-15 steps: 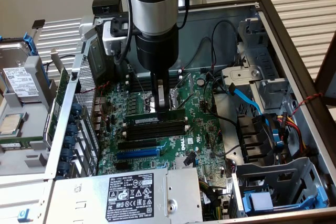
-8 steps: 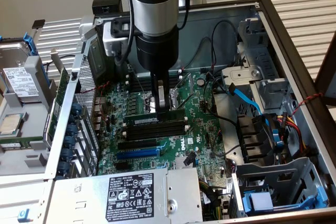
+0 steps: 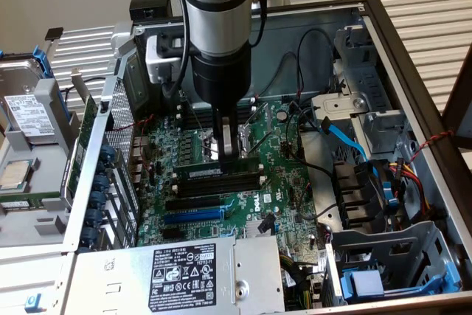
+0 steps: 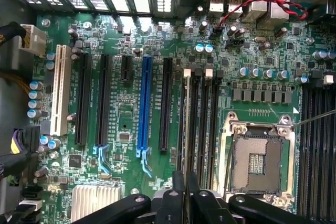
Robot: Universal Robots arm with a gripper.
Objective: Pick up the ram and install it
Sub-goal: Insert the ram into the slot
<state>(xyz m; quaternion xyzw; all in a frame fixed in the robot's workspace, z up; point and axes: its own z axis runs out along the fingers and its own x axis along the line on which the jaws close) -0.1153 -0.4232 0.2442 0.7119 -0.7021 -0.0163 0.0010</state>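
Your fingers [image 4: 178, 190] pinch the ram [image 4: 187, 124] narrowly at the memory slots [image 4: 202, 124]; any tilt could jam it crooked.

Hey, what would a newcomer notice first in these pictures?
The grey robot arm reaches down into an open computer case, with its claw shut on the ram. The ram stands edge-on at the black memory slots, beside the empty CPU socket. On the green motherboard, one bright blue slot stands out among the black ones.
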